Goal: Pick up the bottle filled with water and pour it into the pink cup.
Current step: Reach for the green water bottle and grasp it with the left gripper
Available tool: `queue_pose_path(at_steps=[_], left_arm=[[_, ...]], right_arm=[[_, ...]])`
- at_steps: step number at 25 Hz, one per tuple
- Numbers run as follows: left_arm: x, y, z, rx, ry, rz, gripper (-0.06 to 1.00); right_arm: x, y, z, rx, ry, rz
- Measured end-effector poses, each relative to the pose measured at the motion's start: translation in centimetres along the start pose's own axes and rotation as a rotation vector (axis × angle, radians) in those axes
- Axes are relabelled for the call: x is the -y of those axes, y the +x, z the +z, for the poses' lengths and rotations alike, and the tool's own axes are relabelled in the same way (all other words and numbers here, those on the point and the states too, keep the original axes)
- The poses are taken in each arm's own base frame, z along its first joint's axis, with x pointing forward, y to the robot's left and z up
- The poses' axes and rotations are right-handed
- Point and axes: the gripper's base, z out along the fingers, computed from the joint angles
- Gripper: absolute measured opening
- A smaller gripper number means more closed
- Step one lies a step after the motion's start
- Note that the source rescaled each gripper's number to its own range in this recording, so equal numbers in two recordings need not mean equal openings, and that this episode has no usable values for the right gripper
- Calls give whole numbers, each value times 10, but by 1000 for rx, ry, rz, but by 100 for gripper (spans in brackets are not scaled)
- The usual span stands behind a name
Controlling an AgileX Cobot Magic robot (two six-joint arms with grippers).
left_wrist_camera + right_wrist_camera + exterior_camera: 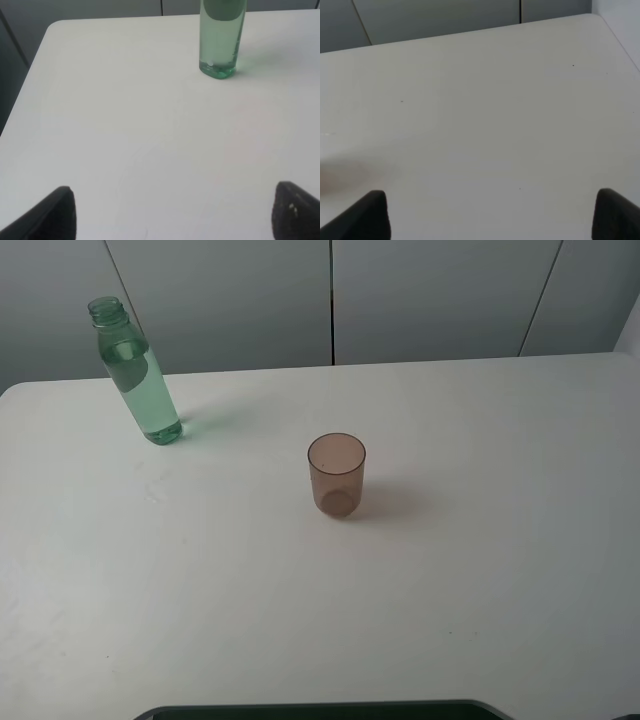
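The jaws of the left gripper (175, 212) stand wide apart and hold nothing; only the two dark fingertips show at the edge of the left wrist view. The jaws of the right gripper (492, 215) are equally wide and empty. Neither arm appears in the high view.

Location of parts:
- The bottle (135, 375) stands on its base at the far left corner of the table (480, 570), with its long axis vertical, its neck open and no cap fitted. Water fills most of the body.
- The pink cup (336, 475) stands upright near the table centre, mouth up, well apart from the bottle.

Governing relation: the bottle (220, 40) lies ahead of the left gripper, well apart from it and off the centreline between the fingers. The right wrist view shows bare table only, with no bottle in it. The left arm is therefore judged the nearer one.

Requirement for the coming move: advance the left gripper forward and shift it sideways until the bottle body sits between the fingers, with the jaw opening horizontal across the vertical axis.
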Motion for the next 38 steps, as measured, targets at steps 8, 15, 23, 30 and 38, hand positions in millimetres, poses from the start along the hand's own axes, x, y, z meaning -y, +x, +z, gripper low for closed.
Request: queue_pose_path(at_steps=[8, 15, 23, 30, 38], left_arm=[[0, 0, 0, 0, 0, 0, 100], [0, 0, 0, 0, 0, 0, 100], [0, 0, 0, 0, 0, -2, 100], [0, 0, 0, 0, -4, 0, 100], [-3, -3, -3, 21, -36, 2, 100]], right_arm=[[0, 0, 0, 0, 0, 0], [0, 0, 0, 0, 0, 5], [0, 0, 0, 0, 0, 5], [0, 0, 0, 0, 0, 5], [0, 0, 0, 0, 0, 5]])
